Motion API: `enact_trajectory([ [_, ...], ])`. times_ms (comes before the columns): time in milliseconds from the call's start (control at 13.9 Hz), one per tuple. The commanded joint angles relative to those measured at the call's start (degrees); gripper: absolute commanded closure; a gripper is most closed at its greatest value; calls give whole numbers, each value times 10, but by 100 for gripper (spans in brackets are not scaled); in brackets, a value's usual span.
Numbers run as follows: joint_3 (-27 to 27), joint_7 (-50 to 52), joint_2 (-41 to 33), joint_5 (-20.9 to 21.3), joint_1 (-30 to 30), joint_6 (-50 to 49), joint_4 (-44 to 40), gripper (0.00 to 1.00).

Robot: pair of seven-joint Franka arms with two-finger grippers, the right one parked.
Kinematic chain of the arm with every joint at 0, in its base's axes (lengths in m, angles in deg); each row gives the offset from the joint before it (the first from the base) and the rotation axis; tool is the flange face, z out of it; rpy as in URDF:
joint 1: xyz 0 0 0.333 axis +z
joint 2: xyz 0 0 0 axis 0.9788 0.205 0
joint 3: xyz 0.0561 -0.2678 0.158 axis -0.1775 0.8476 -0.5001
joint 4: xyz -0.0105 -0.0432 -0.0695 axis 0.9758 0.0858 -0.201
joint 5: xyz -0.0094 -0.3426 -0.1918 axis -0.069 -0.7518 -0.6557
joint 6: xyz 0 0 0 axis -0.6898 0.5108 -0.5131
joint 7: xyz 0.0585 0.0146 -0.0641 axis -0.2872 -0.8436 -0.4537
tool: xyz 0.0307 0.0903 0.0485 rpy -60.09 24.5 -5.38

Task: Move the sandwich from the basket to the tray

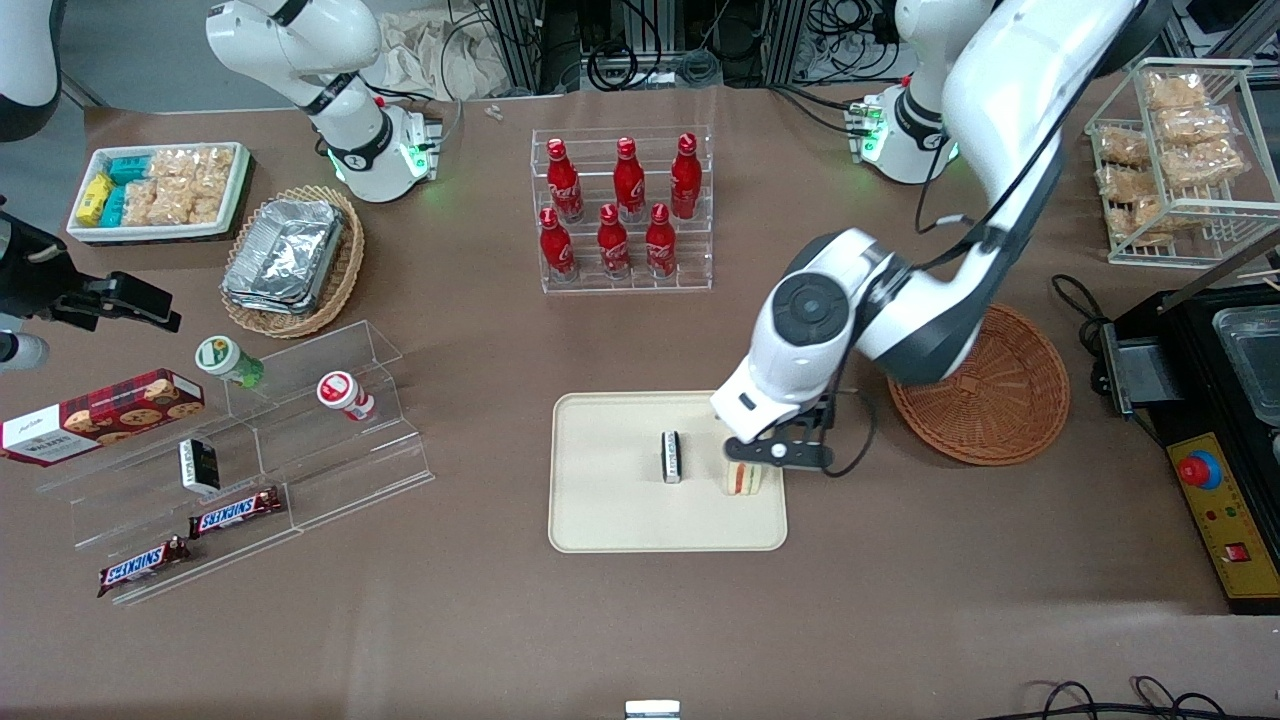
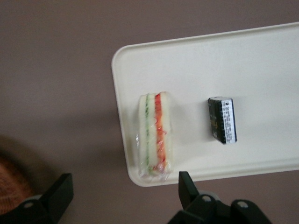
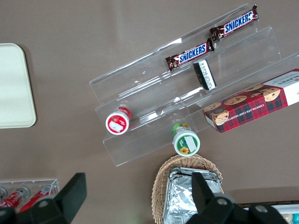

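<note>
The sandwich (image 1: 742, 479), a wrapped white wedge with red and green layers, lies on the cream tray (image 1: 620, 520) at the edge nearest the reddish-brown basket (image 1: 1000, 400). My left gripper (image 1: 778, 450) hovers well above it, open and empty. In the left wrist view the sandwich (image 2: 155, 135) rests on the tray (image 2: 261, 70) close to its rim. The gripper (image 2: 124, 184) has its jaws spread wide and apart from the sandwich. The basket (image 2: 9, 186) shows only as a sliver, and in the front view it looks empty.
A small black pack (image 1: 672, 457) lies on the tray beside the sandwich. A rack of red bottles (image 1: 625, 210) stands farther from the camera. An acrylic snack stand (image 1: 250, 440) is toward the parked arm's end. A black machine (image 1: 1230, 430) and a wire rack (image 1: 1180, 150) stand at the working arm's end.
</note>
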Motion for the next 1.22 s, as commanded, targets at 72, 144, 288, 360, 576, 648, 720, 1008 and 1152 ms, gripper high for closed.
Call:
enact_trajectory([
  [72, -89, -105, -122, -115, -3, -84, 13, 0],
  [144, -119, -138, -149, -141, -4, -104, 15, 0],
  [288, -170, -190, -185, -155, -7, -155, 18, 0],
  [360, -188, -206, -200, -155, -7, -176, 19, 0],
  [576, -249, -237, -248, -156, -7, -195, 41, 0],
  [648, -272, -271, -264, -166, -7, -197, 49, 0],
  [720, -297, -304, -279, -180, -7, -202, 58, 0],
  [1008, -313, -329, -311, -183, -1, -207, 86, 0],
  [1152, -309, -315, -294, -183, -4, -207, 58, 0],
])
